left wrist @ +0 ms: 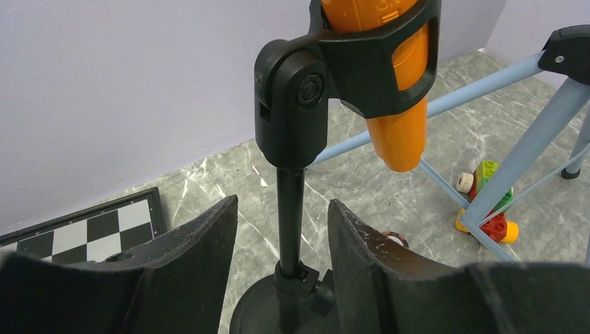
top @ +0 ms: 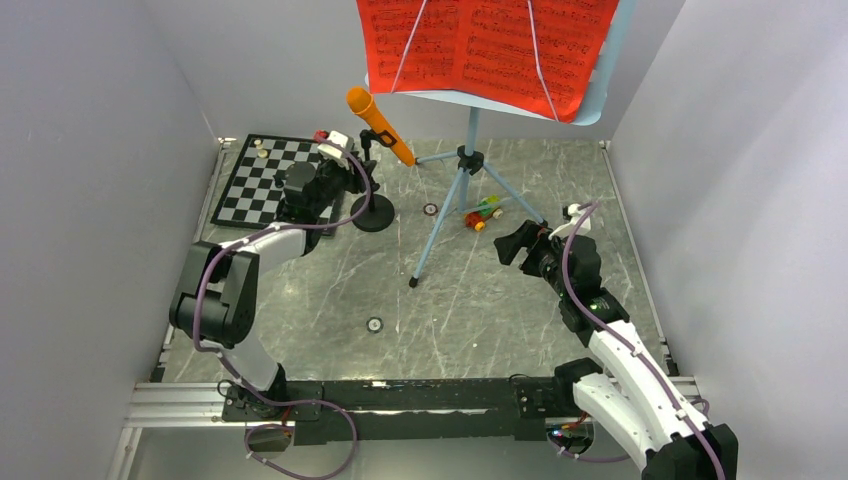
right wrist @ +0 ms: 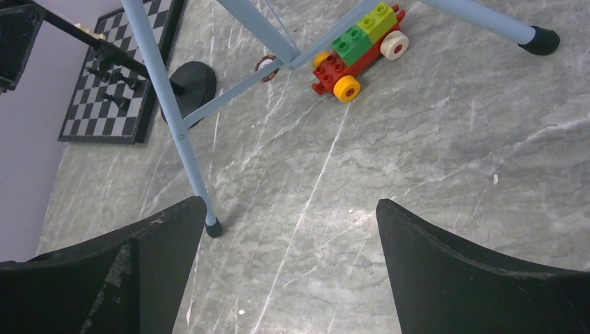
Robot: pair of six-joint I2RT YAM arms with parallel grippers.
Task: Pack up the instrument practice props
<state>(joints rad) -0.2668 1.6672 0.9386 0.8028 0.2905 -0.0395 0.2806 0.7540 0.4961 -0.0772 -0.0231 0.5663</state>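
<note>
The orange microphone (top: pixel 380 125) (left wrist: pixel 400 104) sits tilted in the clip of its small black stand, whose round base (top: pixel 372 213) rests on the table. My left gripper (top: pixel 352 172) (left wrist: pixel 282 205) is open, its jaws straddling the stand's thin pole (left wrist: pixel 290 209) well above its base with a gap on each side. The light-blue music stand (top: pixel 462 185) rises at the back middle on tripod legs, holding the red sheet-music pages (top: pixel 490 45). My right gripper (top: pixel 515 243) (right wrist: pixel 291 204) hangs open and empty over bare table, beside the tripod's near foot (right wrist: pixel 213 228).
A black-and-white chessboard (top: pixel 262 180) (right wrist: pixel 111 83) with pieces lies at the back left, just behind my left arm. A small colourful toy car (top: pixel 483 214) (right wrist: pixel 358 49) sits between the tripod legs. Grey walls enclose the table on three sides.
</note>
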